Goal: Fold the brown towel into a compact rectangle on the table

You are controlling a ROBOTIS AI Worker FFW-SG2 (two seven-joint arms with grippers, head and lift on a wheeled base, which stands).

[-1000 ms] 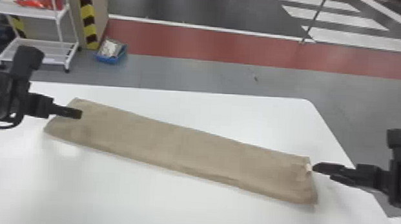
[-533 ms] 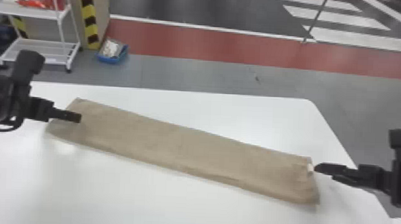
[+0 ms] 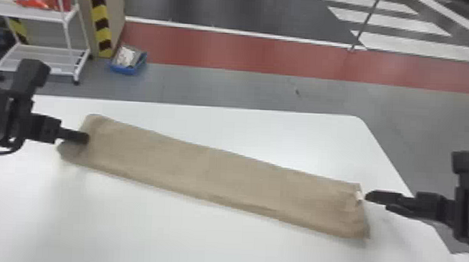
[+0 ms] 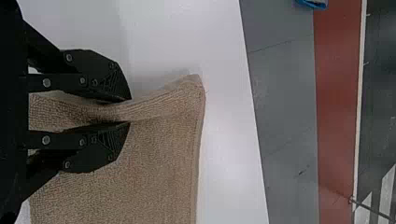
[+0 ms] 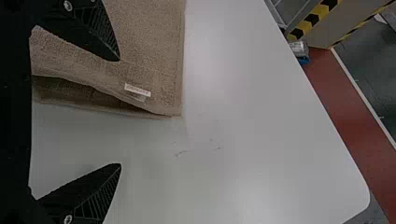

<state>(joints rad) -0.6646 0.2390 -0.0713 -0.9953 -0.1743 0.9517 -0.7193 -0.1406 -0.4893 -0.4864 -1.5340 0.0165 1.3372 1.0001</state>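
The brown towel (image 3: 220, 177) lies as a long folded strip slanting across the white table. At its left end is my left gripper (image 3: 86, 137). In the left wrist view the left gripper (image 4: 130, 111) is shut on a raised ridge of the brown towel (image 4: 154, 172), near a corner. Beside the towel's right end is my right gripper (image 3: 367, 196). The right wrist view has the right gripper (image 5: 120, 112) wide open, one finger over the brown towel (image 5: 149, 42) and the other over bare table. Layers part slightly at that end, beside a small white label (image 5: 137, 90).
The white table (image 3: 165, 231) extends around the towel, with its far edge beyond it and its right edge near the right arm. On the floor behind stand a white shelf cart (image 3: 34, 14) and a blue bin (image 3: 129, 60).
My left gripper has shifted slightly down and left in the head view, and the towel's left end is now drawn in around its fingers. The right gripper has hardly moved.
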